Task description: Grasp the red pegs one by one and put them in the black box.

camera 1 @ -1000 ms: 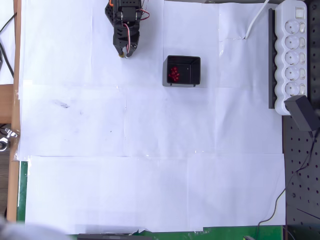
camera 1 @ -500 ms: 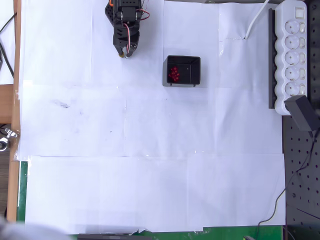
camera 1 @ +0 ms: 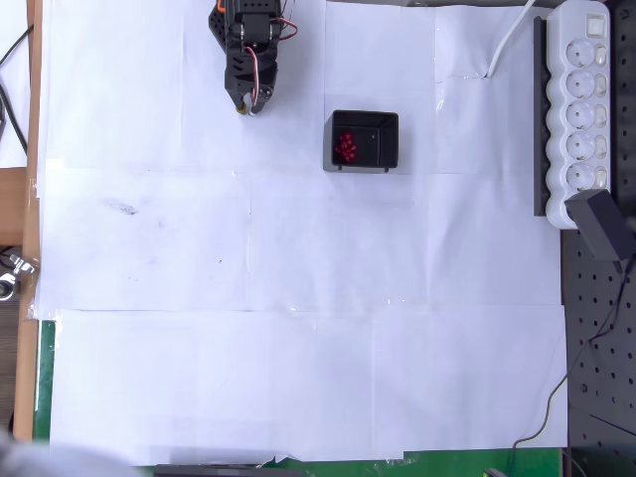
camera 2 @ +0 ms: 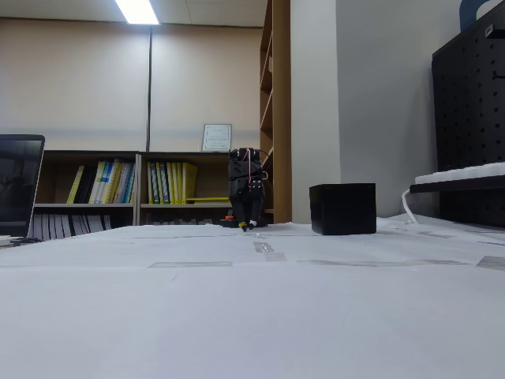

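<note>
Seen from above, your white paper-covered worktop [camera 1: 298,298] lay bare of loose pegs as far as the picture showed, and the red pegs [camera 1: 346,147] sat bunched together in a small cluster inside the black box [camera 1: 364,140], toward its left inner wall. The cluster was too small and too tightly packed to count, so you could not confirm from this view that every peg was in, but no red dot showed anywhere on the paper. Judged from that, the task looked finished or very nearly so, with nothing plainly left to fetch. The box stood toward the far side of the worktop, right of the arm; in the low fixed view it appeared as a black block [camera 2: 342,208] standing on the paper, its inside hidden from that angle. The gripper [camera 1: 248,105] pointed downward at the far edge, left of the box and well apart from it. Its fingers [camera 1: 241,99] looked drawn close together with their tips low over the paper, and no peg could be seen between them; whether a narrow gap remained was too small to tell. In the low fixed view the same gripper [camera 2: 247,227] hung with its tip at or just above the paper, and you could not tell whether it actually touched. A white power strip [camera 1: 584,99] lay along the right edge, with a black adapter block against its lower end.
</note>
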